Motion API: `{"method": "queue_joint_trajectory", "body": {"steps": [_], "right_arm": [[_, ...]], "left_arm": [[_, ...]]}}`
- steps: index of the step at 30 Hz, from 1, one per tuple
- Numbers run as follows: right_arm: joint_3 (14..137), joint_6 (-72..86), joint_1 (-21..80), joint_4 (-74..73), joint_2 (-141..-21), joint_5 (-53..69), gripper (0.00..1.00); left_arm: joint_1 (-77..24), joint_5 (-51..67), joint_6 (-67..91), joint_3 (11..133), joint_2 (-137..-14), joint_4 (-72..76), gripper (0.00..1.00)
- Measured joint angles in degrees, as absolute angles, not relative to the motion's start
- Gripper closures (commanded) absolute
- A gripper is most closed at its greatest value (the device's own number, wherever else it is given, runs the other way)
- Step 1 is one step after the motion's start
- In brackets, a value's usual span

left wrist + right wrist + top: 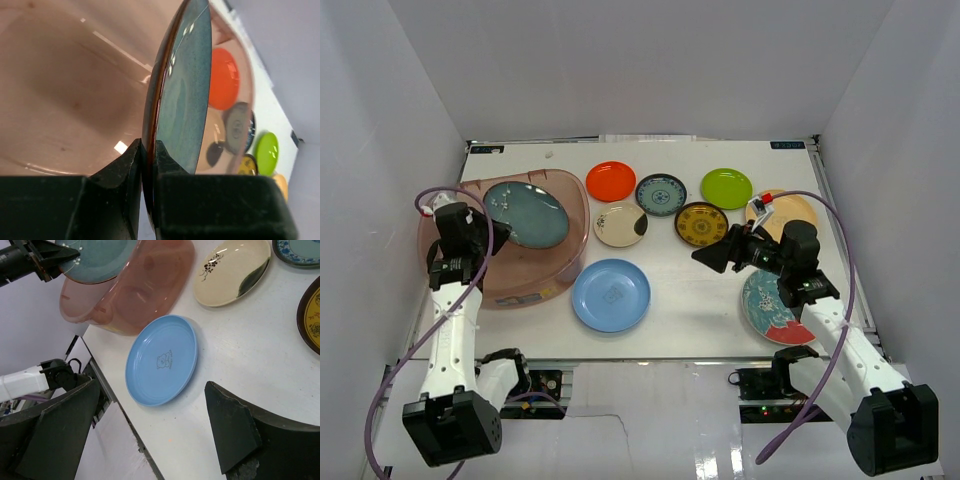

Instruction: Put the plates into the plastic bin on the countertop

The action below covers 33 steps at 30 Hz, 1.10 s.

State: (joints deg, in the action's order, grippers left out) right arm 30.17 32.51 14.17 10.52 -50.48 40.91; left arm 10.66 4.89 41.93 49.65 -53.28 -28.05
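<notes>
While the left tool [148,150] pinched the rim of the dark teal plate [528,213] between narrow jaws, that plate hung tilted on edge over the plastic bin [535,275], not yet let go; whether its lower edge touched the bin floor could not be told

Bin floor beneath that tool looked bare from the left wrist, with no other plate inside. Judged: first plate at the point of delivery, none yet settled

Right tool [710,254] stood spread wide and held nothing, hovering above the desk [690,300]. Around it:
- light blue plate [611,295] out in front of its open jaws, flat on the desk, just beside the bin
- cream plate [620,225] farther ahead, past the light blue one
- yellow-brown plate [701,224] just beside the tool
- red-and-teal floral plate [770,305] behind it, partly under the arm
- tan plate [790,210] behind it, partly hidden by the wrist
- orange plate [611,181], blue-patterned plate [661,194] and lime green plate [726,188] in a row beyond it, the orange one right beside the bin

Eight plates remained on the desk. Judged: most of the job was left, and the light blue plate looked the likeliest next pick for the right tool
</notes>
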Motion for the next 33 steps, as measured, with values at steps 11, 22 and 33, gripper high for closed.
{"method": "queue_joint_trajectory", "body": {"steps": [11, 22, 33], "right_arm": [[29.0, 30.8, 14.2, 10.2, -49.6, 40.8, 0.09], [28.7, 29.5, 14.2, 8.6, -49.5, 40.1, 0.09], [28.7, 28.0, 14.2, 6.1, -49.6, 38.2, 0.09]], "left_arm": [[13.5, 4.2, 42.9, 44.2, -66.2, -25.3, 1.00], [13.8, 3.5, 43.1, 43.5, -69.6, -20.0, 0.38], [14.0, 0.9, 41.3, 43.4, -69.4, -19.0, 0.08]]}}
